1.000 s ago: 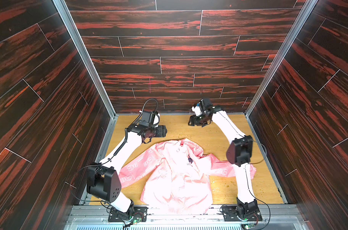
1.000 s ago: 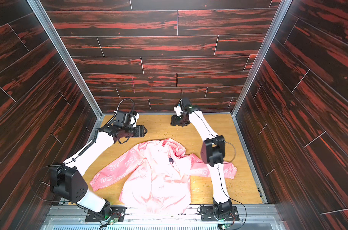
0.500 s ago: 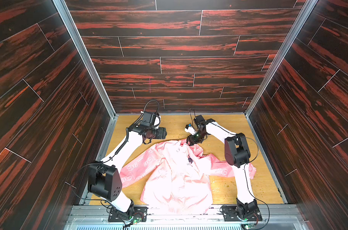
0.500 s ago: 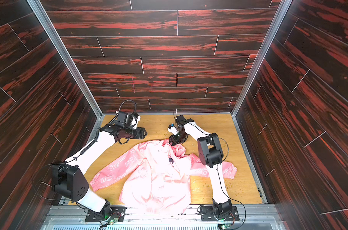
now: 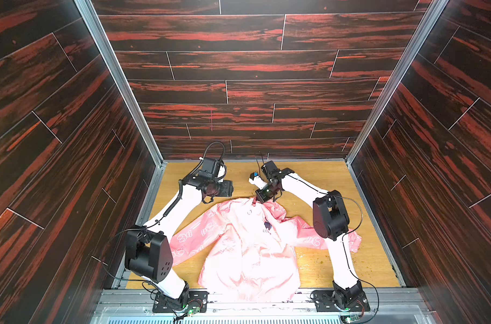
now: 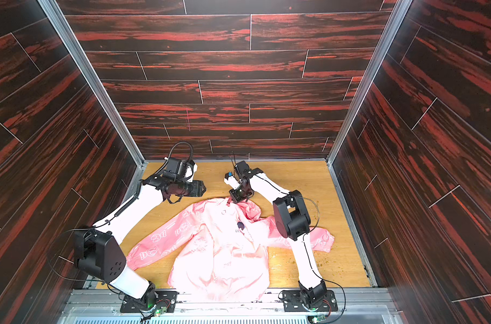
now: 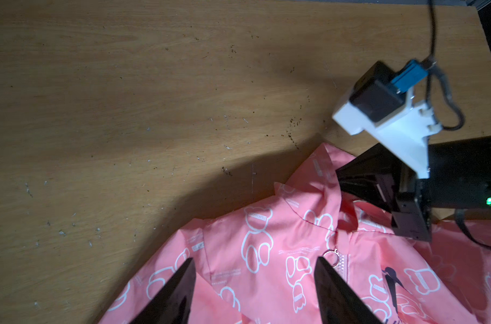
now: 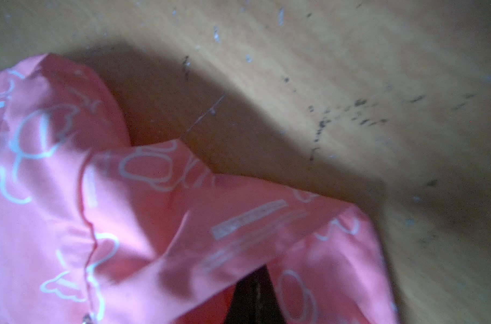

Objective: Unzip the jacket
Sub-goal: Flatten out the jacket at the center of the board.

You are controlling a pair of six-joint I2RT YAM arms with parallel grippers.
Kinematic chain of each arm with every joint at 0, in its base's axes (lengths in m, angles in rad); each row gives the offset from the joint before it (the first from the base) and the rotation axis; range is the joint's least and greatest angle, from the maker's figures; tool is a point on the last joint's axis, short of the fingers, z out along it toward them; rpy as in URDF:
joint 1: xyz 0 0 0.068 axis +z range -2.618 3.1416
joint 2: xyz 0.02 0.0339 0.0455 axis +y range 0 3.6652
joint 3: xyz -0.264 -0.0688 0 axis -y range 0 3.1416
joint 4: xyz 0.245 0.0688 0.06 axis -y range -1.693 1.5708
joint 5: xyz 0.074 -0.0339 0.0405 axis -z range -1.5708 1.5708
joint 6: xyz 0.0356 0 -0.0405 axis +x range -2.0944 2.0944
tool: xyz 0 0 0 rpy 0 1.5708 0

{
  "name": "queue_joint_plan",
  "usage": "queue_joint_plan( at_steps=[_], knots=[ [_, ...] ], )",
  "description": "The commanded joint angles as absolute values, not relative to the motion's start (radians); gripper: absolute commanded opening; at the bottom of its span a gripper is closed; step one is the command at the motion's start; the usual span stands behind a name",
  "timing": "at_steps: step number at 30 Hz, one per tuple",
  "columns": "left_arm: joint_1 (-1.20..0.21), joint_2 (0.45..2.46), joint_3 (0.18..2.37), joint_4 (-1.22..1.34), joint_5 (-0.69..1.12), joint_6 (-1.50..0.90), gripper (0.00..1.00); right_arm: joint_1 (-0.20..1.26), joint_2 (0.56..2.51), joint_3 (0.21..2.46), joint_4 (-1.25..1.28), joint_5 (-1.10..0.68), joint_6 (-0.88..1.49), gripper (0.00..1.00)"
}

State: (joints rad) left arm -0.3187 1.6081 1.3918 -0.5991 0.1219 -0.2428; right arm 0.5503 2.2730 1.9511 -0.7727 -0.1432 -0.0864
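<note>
Two tools toward the far edge of the counter [image 5: 322,179]: right tool [image 7: 344,179] clenched on the collar of the jacket [image 5: 247,246], left tool [image 7: 254,291] released above its shoulder.

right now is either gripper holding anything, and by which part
The right gripper is shut on the jacket, pinching its collar. The left gripper is open above the jacket, holding nothing.

Jacket [image 5: 247,252]: thin pink cloth, glossy, creased, with white printed outlines.
Zipper pull ring [image 7: 330,256]: shiny metal.
Tabletop [image 5: 322,174]: matt light wood grain, scuffed, speckled with dark crumbs.
Wall panels [image 5: 238,64]: dark red-black wood-look planks, slight sheen.
Corner posts [image 5: 121,84]: brushed metal.
Arm links [image 5: 182,207]: smooth white shells; joint housings [image 5: 148,258] matt black plastic.
</note>
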Motion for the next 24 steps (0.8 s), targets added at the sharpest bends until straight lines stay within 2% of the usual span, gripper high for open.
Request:
queue_joint_plan(
  at_steps=[1,4,7,9,11,13,15,16,17,21,24],
  knots=[
    [-0.317,1.514,1.369,-0.604,0.064,-0.255,0.66,0.553,2.269,2.044,-0.824,0.131,0.002,0.0],
    [-0.316,1.425,1.308,-0.524,-0.003,-0.281,0.66,0.589,2.186,2.065,-0.804,0.302,0.0,0.0],
    [-0.316,1.324,1.225,-0.441,-0.077,-0.31,0.65,0.635,2.106,2.043,-0.731,0.401,-0.041,0.0],
    [-0.315,1.27,1.179,-0.4,-0.092,-0.313,0.66,0.643,2.072,2.043,-0.716,0.359,-0.05,0.0],
    [-0.314,1.26,1.174,-0.407,-0.048,-0.297,0.72,0.628,2.08,2.089,-0.772,0.305,-0.008,0.0],
    [-0.314,1.291,1.206,-0.464,0.005,-0.286,0.78,0.586,2.128,2.18,-0.889,0.202,0.057,0.21],
    [-0.314,1.356,1.263,-0.544,0.074,-0.271,0.83,0.543,2.192,2.272,-1.013,0.104,0.121,0.33],
    [-0.314,1.395,1.292,-0.564,0.109,-0.266,0.98,0.524,2.224,2.31,-1.068,0.061,0.148,0.39],
    [-0.314,1.442,1.321,-0.566,0.126,-0.271,1.0,0.51,2.245,2.327,-1.112,0.062,0.187,0.45],
    [-0.319,1.683,1.545,-0.747,0.283,-0.225,1.0,0.443,2.176,2.199,-1.148,0.109,0.345,0.57],
    [-0.343,1.892,1.752,-0.872,0.319,-0.218,1.0,0.366,1.985,1.942,-1.039,0.115,0.445,0.63]
  ],
)
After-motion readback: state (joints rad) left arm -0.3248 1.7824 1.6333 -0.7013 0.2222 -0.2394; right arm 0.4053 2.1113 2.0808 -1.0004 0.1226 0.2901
